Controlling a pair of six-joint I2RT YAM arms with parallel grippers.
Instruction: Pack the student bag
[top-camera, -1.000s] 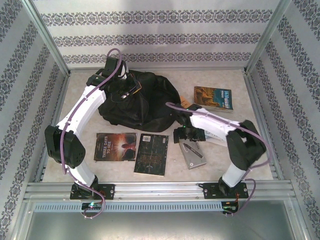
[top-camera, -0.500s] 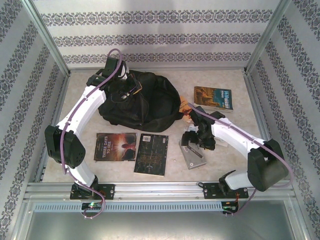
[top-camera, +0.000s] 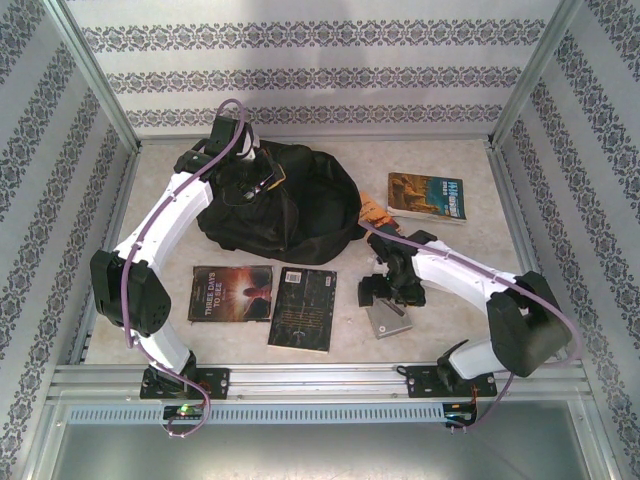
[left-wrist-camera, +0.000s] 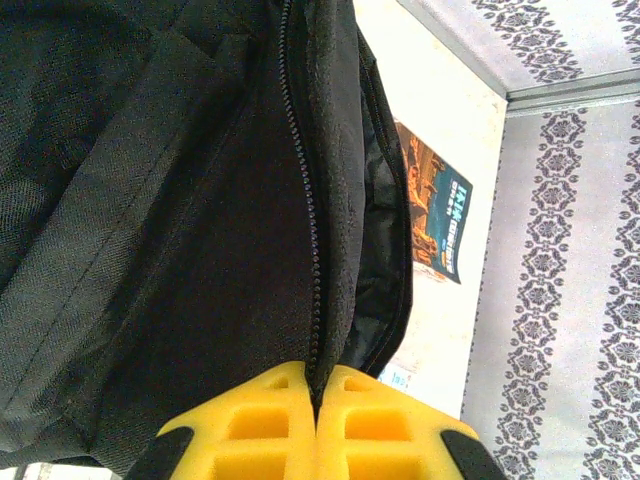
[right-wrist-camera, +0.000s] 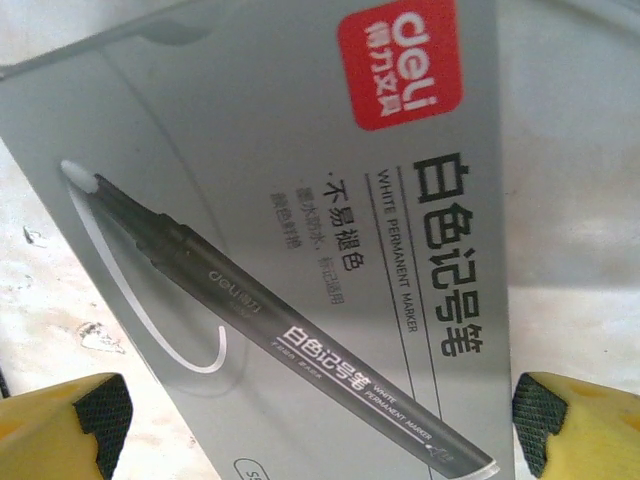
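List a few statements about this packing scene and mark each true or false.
1. The left end effector is shut on the student bag's zipper edge. True.
2. The right end effector grips a book. False: it is open over the grey marker box.
3. A reddish book and a black book lie side by side near the bag. True.
4. The orange-covered book is inside the bag. False: it lies outside, to the bag's right.
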